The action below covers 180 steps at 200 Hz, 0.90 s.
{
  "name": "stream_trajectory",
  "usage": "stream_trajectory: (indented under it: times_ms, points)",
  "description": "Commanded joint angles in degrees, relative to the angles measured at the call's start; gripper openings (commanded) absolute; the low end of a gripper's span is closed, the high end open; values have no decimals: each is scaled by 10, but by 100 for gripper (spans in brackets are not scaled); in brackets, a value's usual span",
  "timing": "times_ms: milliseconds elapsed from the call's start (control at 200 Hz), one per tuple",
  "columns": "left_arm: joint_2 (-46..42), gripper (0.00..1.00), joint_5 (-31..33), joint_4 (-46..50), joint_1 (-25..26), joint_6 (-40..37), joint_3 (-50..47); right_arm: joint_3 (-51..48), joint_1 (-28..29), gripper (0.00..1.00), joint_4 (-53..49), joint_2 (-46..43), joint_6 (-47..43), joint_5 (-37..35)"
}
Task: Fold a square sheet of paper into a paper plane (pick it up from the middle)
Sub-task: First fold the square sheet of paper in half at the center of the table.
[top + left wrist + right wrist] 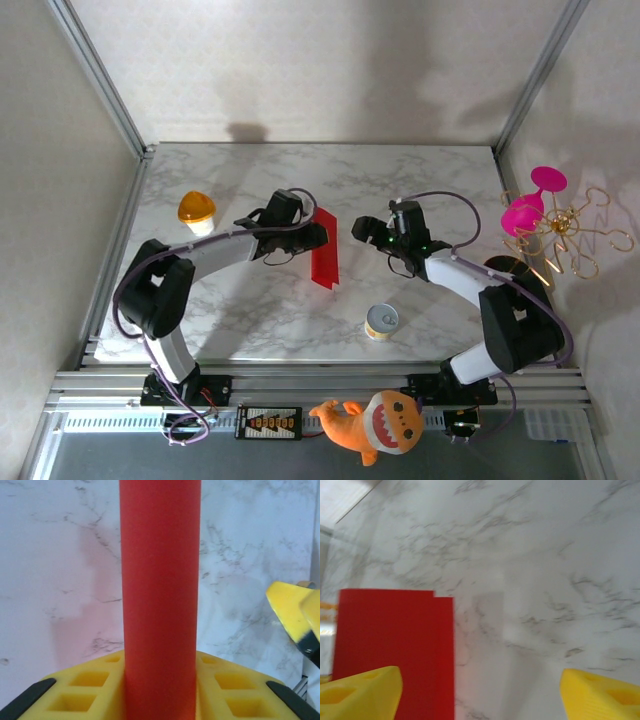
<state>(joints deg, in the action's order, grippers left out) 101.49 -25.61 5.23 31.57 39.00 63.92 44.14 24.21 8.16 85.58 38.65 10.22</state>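
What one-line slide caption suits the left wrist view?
Left gripper closing on the folded red paper, over the marble table.

The square sheet of paper (325,250) is plain red and is folded into a long, narrow strip; one layer's edge is seen slightly offset from the other. It is located near the middle of the table (250,320), its length directed from the far edge towards the near edge.
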Motion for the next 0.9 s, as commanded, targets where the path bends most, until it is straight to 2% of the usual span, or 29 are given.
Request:
stream_trajectory:
  times_ms: [0,150,255,381,496,636,896]
  points:
    - [19,32,-8,-3,-14,-34,-12,8,-3,76,18,30,-12,87]
    - [30,30,-1,1,-31,-55,-25,24,2,65,15,67,-10,130]
    - [39,28,10,9,-34,-68,-27,44,15,53,7,94,-11,143]
    - [45,27,33,20,-35,-76,-28,73,37,33,-15,126,-6,125]
    - [52,26,34,20,-35,-80,-29,97,62,22,-29,150,0,93]
    - [59,26,42,27,-35,-88,-27,130,80,14,-37,185,5,103]
    - [71,24,47,36,-35,-95,-23,180,97,6,-50,247,5,141]
